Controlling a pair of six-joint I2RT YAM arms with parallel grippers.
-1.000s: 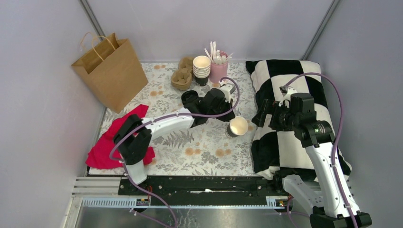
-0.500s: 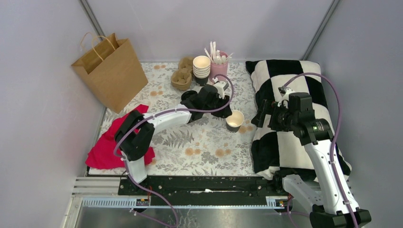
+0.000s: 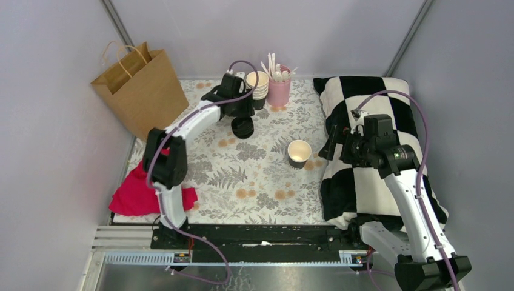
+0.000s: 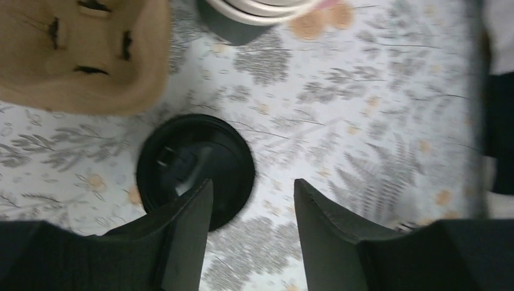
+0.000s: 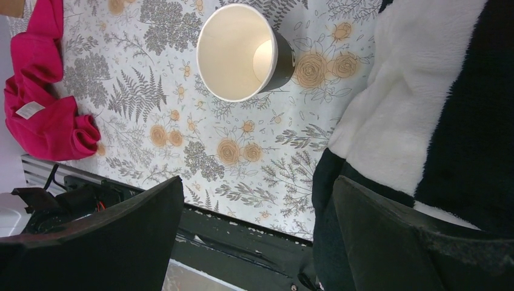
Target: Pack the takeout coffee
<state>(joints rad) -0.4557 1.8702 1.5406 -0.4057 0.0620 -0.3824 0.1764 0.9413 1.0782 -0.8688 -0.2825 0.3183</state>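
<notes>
Overhead, paper cup (image 3: 299,153) stands upright and lidless, right of tabletop centre, just beside checkered blanket (image 3: 363,91). The left wrist view shows left gripper (image 4: 253,185) jaws apart, empty, over lid stack (image 4: 194,167) near far edge. Right wrist view: right gripper (image 5: 257,182) spread wide, empty; cup interior cream, bare.

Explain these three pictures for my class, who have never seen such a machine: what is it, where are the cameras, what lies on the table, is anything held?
Two robot arms are bolted at the near edge of the table. One picture looks down from above; the other two come from a camera on each wrist. The left claw is open by a stack of black lids and a cup carrier. The right claw is open near a lidless paper cup. Neither holds anything. A paper bag, red cloth and checked blanket also lie there.
</notes>
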